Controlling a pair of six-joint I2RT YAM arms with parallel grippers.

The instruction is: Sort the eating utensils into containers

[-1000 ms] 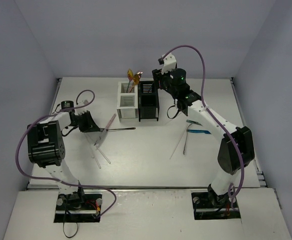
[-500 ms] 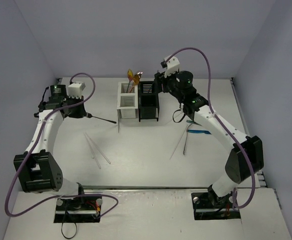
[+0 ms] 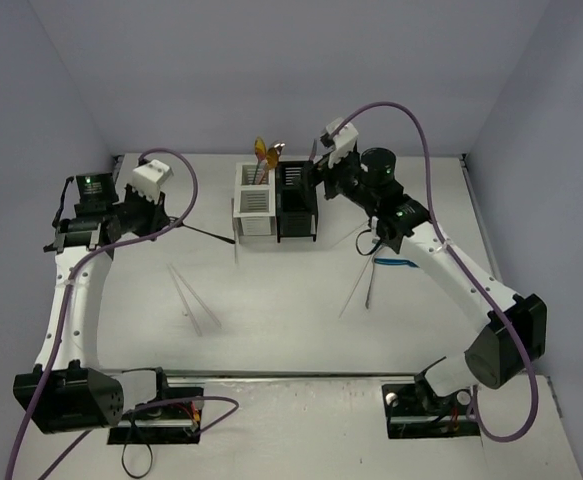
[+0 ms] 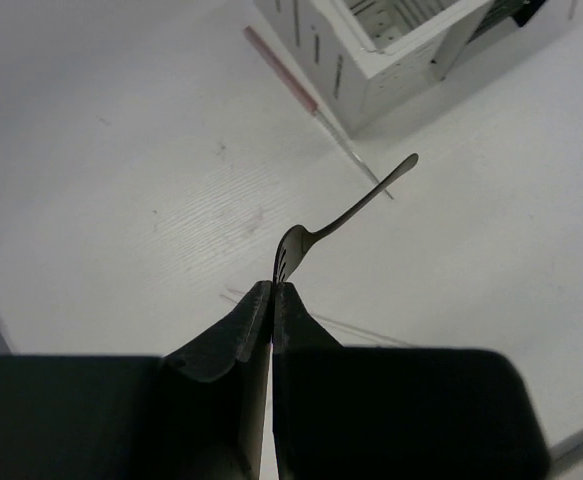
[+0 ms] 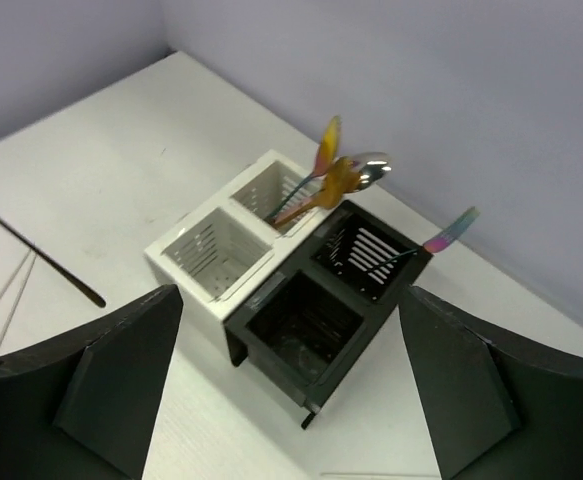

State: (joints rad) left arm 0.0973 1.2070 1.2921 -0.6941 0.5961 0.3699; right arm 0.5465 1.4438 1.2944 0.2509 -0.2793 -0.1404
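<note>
My left gripper point(image 3: 171, 225) point(image 4: 274, 287) is shut on the tines of a dark fork point(image 3: 207, 236) point(image 4: 346, 212), held above the table left of the containers. The handle points toward the white caddy point(image 3: 254, 206) point(image 4: 371, 60). My right gripper point(image 3: 319, 172) point(image 5: 291, 310) hangs open and empty over the black caddy point(image 3: 297, 205) point(image 5: 311, 320). A rainbow-tinted utensil point(image 5: 441, 240) stands in the black caddy's rear cell. Gold and rainbow spoons point(image 3: 264, 156) point(image 5: 336, 175) stand in the white caddy's rear cell.
A pink stick point(image 4: 291, 85) lies against the white caddy's left side. Two clear sticks point(image 3: 193, 300) lie left of centre. A teal utensil point(image 3: 396, 262) and thin silver ones point(image 3: 363, 282) lie under the right arm. Grey walls enclose the table.
My left arm swung back and to the left, lifting the dark fork off the table. My right gripper's jaws opened wider above the black caddy and the arm stretched out.
</note>
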